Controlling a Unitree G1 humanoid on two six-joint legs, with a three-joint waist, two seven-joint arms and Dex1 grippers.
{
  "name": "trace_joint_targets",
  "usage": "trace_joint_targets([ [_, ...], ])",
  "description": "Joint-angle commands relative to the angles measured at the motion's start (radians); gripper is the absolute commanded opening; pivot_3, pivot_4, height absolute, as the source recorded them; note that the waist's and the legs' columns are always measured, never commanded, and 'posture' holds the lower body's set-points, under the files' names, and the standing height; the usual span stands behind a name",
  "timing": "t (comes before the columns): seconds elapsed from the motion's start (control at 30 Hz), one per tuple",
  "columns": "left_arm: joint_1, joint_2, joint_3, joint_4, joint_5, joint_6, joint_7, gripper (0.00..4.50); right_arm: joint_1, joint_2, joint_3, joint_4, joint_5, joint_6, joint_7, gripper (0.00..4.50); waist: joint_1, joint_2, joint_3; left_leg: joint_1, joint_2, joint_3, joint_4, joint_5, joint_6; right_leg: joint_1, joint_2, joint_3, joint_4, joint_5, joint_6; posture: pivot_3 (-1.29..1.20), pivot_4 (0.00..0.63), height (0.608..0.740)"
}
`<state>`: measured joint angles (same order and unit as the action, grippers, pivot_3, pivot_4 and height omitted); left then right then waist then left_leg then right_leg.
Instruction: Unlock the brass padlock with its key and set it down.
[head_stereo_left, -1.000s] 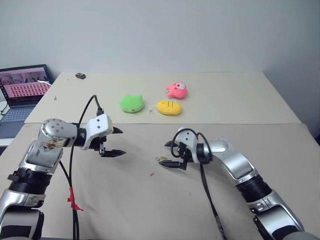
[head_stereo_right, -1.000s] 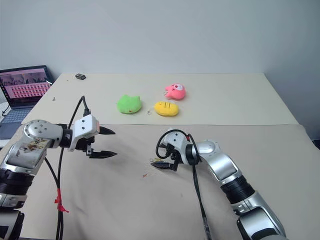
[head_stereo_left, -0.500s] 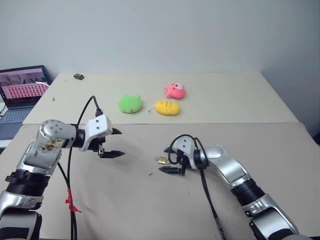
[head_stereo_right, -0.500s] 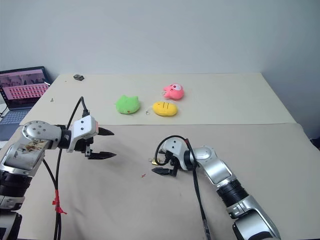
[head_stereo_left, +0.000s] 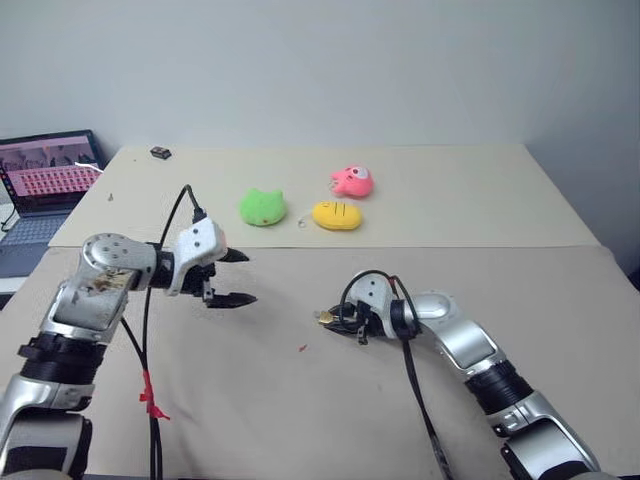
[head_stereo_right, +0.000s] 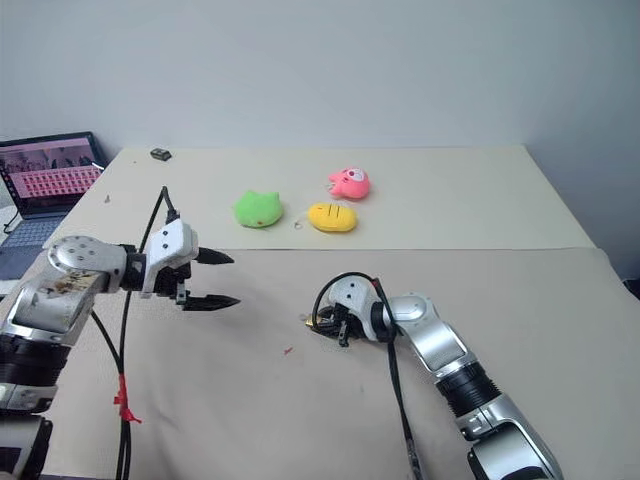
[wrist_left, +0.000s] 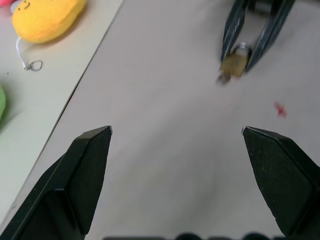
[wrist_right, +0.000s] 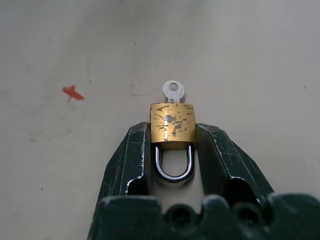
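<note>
The brass padlock (wrist_right: 172, 124) serves as the landmark on the beige surface (head_stereo_left: 300, 400). Far beyond it, toward the wall, lie three plush toys: a green plush (head_stereo_left: 262, 207) to its far left, a yellow plush (head_stereo_left: 337, 215) almost straight beyond it with a small metal ring (wrist_left: 33, 65) on a string beside it, and a pink plush (head_stereo_left: 353, 181) beyond the yellow one. All three are well apart from the padlock. A small red mark (wrist_right: 73, 92) sits on the surface near the padlock, on the robot's side of it and slightly to the left. A laptop (head_stereo_left: 45, 180) stands far off to the padlock's left past the surface's edge, and a small dark object (head_stereo_left: 160, 152) lies at the far left corner. Nothing stands between the padlock and either gripper.

The right gripper (wrist_right: 175, 150) is closed narrow on the padlock, one black finger pressed against each side of the gold body. The silver shackle (wrist_right: 174, 162) points back into the gripper, and the key (wrist_right: 173, 91) projects from the padlock's far end, away from the fingers. The padlock sits low over the surface; whether it touches it cannot be told.

The left gripper (head_stereo_left: 235, 278) hangs well to the padlock's left, above the surface, with its fingers spread wide and nothing between them, pointing toward the padlock
</note>
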<state>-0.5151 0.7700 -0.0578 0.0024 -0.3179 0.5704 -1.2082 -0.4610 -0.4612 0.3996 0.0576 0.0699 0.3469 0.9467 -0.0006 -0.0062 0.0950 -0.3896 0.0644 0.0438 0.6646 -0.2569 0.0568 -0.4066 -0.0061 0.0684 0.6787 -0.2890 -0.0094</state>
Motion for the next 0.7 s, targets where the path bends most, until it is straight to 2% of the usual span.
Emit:
trace_joint_targets([
  [0.03,-0.05,-0.082,0.08,-0.107,-0.158,0.284,0.125,4.44,-0.041,-0.036,-0.055,-0.11,-0.016,-0.06,-0.01,0.91,0.001,0.0,0.0,-0.001,0.0,-0.001,0.0,0.0,0.0,0.0,0.0,0.0,0.0,0.0,0.0,0.0,0.15,0.657],
  [0.17,-0.077,-0.138,0.081,-0.167,-0.283,0.533,0.185,4.44,-0.061,-0.097,-0.108,-0.205,-0.026,-0.089,-0.014,0.91,-0.005,-0.001,0.001,-0.001,-0.001,-0.002,0.001,0.0,0.0,0.0,0.0,0.0,0.001,0.0,0.0,0.0,0.15,0.657],
  [0.3,-0.12,-0.143,0.052,-0.154,-0.342,0.679,0.213,4.44,-0.071,-0.12,-0.133,-0.263,-0.016,-0.091,-0.009,0.91,-0.014,-0.001,0.001,0.001,0.0,-0.004,0.0,0.0,0.0,0.001,0.001,0.0,0.001,0.0,0.0,0.0,0.15,0.657],
  [0.5,-0.152,-0.194,-0.01,-0.146,-0.361,0.72,0.253,4.44,-0.085,-0.115,-0.158,-0.301,-0.001,-0.085,-0.02,0.91,-0.012,-0.001,0.001,0.001,0.0,-0.004,-0.001,0.002,-0.003,0.001,0.002,0.0,0.001,0.0,0.0,0.0,0.15,0.657],
  [0.7,-0.174,-0.262,0.022,-0.138,-0.415,0.777,0.303,4.44,-0.059,-0.126,-0.167,-0.354,0.022,-0.054,-0.009,0.91,-0.011,-0.001,0.001,0.0,-0.002,-0.004,-0.001,0.003,-0.006,0.002,0.0,0.0,0.0,0.0,0.0,0.0,0.15,0.657],
])
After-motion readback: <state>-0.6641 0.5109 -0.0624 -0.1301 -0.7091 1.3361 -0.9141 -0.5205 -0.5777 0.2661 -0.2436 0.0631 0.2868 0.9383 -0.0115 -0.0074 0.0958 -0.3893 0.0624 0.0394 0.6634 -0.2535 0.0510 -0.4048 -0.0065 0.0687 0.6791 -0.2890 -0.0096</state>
